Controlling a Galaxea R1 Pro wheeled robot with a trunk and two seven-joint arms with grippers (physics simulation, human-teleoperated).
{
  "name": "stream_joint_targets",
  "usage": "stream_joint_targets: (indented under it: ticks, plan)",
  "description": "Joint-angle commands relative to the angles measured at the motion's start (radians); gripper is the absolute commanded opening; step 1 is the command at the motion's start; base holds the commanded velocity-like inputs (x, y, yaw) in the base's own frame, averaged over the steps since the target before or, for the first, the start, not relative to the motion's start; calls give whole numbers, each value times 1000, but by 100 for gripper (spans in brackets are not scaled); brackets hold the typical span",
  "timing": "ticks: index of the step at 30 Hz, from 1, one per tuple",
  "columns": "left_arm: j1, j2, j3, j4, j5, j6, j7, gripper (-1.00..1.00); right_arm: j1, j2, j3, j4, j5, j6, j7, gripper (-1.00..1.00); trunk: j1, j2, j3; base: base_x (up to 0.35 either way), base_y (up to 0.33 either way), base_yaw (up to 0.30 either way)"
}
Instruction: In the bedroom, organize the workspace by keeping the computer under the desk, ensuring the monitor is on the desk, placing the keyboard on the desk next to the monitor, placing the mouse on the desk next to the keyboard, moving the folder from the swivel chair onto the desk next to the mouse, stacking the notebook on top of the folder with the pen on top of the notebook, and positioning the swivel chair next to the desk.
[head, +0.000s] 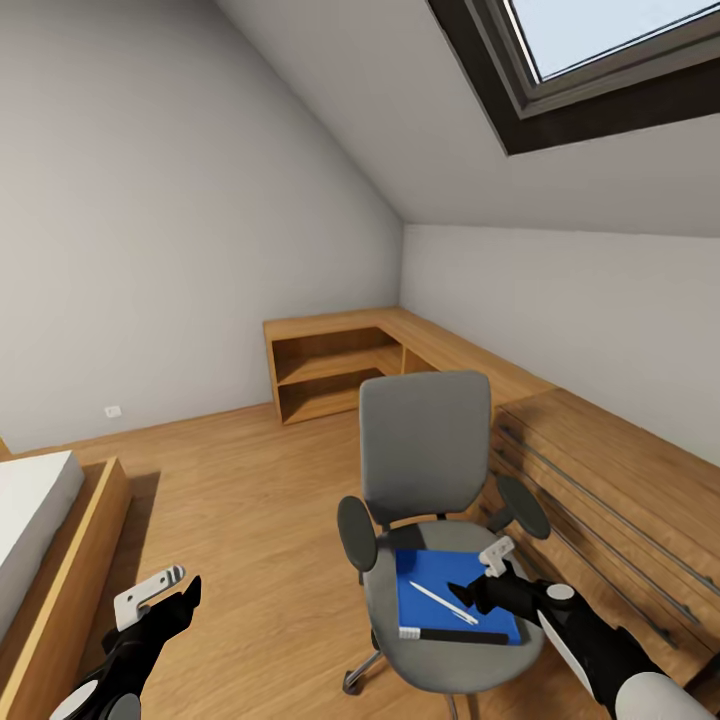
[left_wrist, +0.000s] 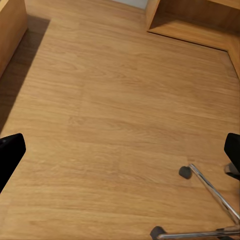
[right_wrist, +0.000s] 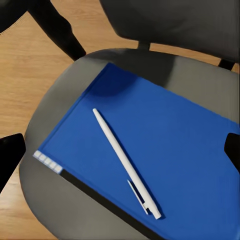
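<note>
On swivel chair (head: 425, 470): folder (right_wrist: 150, 160), pen (right_wrist: 125, 160) atop (both pincers agape).

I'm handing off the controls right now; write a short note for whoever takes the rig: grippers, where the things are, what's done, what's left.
Left gripper: open, empty, hanging over bare wooden floor.
Right gripper: open, empty, above the seat of the grey padded swivel chair.
The flat bright blue folder lies on the chair seat, with the thin white pen lying diagonally on top of it.
Done: nothing visible; the folder is not yet lifted.
Left: take pen and folder to the desk, stack folder, notebook and pen, then bring the chair beside the desk. Check the rest there.
</note>
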Motion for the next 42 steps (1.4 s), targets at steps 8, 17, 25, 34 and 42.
stream_joint_targets:
  ticks: [8,17,25,34,42]
  plan:
    - [0,0,-1,-2,10,3,7,100,0,-1,-18,-1,-5,7,3,100,31,-57,-26,0,0,0]
    - [0,0,-2,-2,10,3,7,100,-1,0,-110,26,-14,12,5,100,65,-120,-54,0,0,0]
    - [0,0,-3,-2,10,3,7,100,-60,7,-146,156,-20,42,-24,100,96,-176,-79,0,0,0]
    - [0,0,-3,-2,10,3,7,100,-71,9,-147,163,-21,52,-34,100,131,-239,-108,0,0,0]
    - [0,0,-3,-2,10,3,7,100,-85,22,-147,157,-19,98,-42,100,161,-295,-133,0,0,0]
